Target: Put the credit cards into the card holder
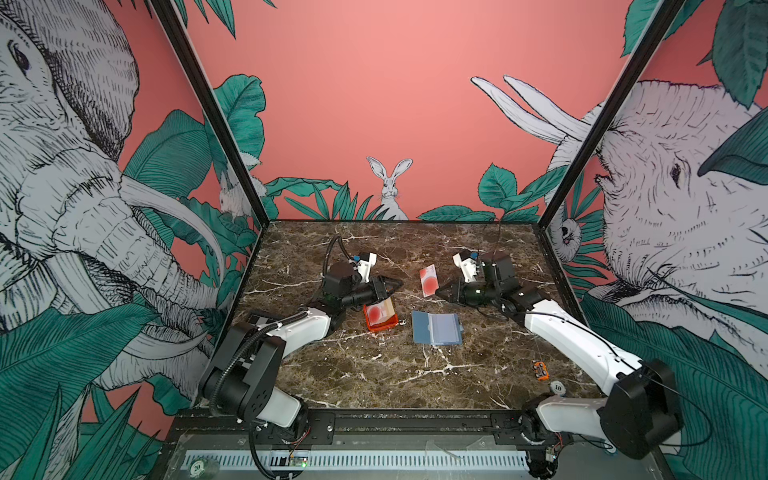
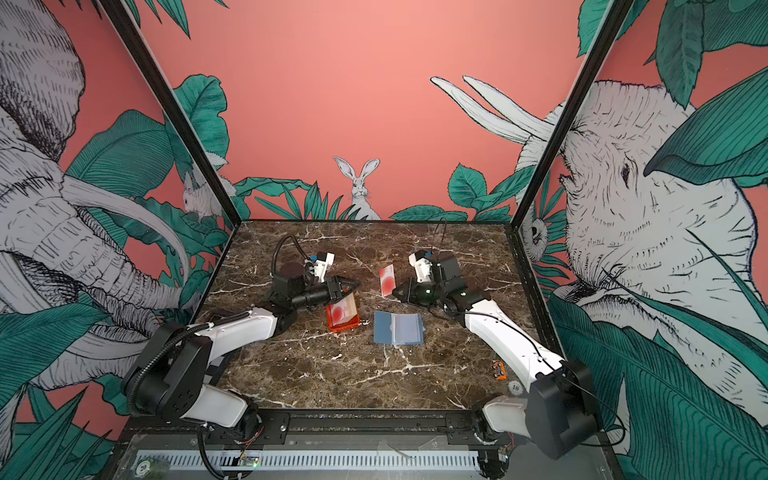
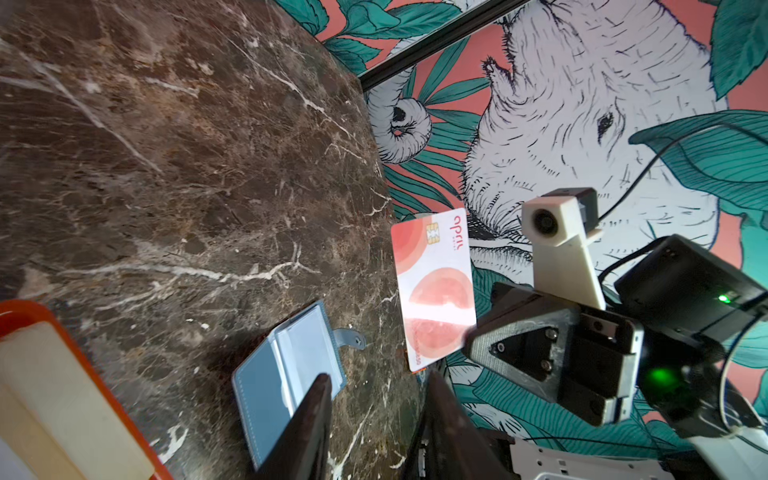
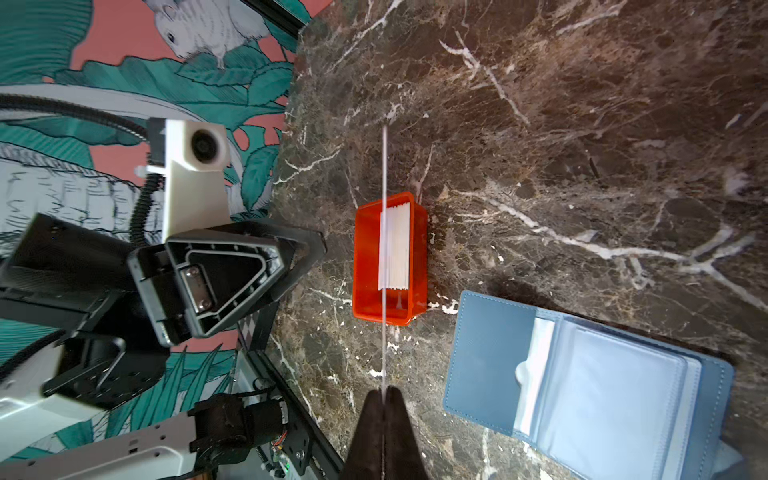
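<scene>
On the brown marble counter [image 1: 374,374], by size. Left claw [image 3: 376,382]: spread, empty, hanging over the far end of the orange tray [image 1: 382,327]. Right claw [image 4: 384,392]: pressed together on the single credit card [image 3: 434,286], held upright, clear of the counter, beyond the centre. Card holder [image 1: 436,328]: slate-blue, lying open and flat at centre, clear sleeves up. Tray: just left of the holder, apart from it, carrying the stack of credit cards [image 1: 376,312]. Single card: white, red circle.

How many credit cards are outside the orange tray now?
1: a credit card gripped on edge by the right gripper, in the air beyond the card holder. Cards tucked inside it could be hidden.
</scene>
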`<state>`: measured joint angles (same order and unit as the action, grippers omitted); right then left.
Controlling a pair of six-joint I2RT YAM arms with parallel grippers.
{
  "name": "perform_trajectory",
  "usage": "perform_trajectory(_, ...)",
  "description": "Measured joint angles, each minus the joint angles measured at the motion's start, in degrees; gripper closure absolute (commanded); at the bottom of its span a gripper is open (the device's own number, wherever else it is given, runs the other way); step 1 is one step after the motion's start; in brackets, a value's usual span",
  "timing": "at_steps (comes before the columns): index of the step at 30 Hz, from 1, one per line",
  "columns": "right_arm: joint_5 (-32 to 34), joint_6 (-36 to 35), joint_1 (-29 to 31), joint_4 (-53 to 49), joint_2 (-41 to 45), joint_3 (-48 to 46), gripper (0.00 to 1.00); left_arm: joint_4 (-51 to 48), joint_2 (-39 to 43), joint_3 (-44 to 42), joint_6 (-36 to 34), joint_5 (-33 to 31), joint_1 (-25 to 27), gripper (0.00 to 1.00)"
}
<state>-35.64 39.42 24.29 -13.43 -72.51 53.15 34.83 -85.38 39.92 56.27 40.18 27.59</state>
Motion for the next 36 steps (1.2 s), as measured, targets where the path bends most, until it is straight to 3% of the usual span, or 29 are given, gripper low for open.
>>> perform_trajectory(7,-8.3,4.0,-4.8,6.5,4.8,-4.7,1.0,7.0,-3.1,2.4,4.7,2.7,2.7,0.64)
perform_trajectory(16,-14.2,8.4,-5.6,13.0,5.1,-6.7,1.0,14.0,-7.6,4.7,10.1,5.5,4.3,0.68)
perform_trajectory(36,-17.8,11.2,-5.6,19.1,2.9,-8.8,1.0,23.6,-11.7,6.1,16.7,7.6,5.7,0.84)
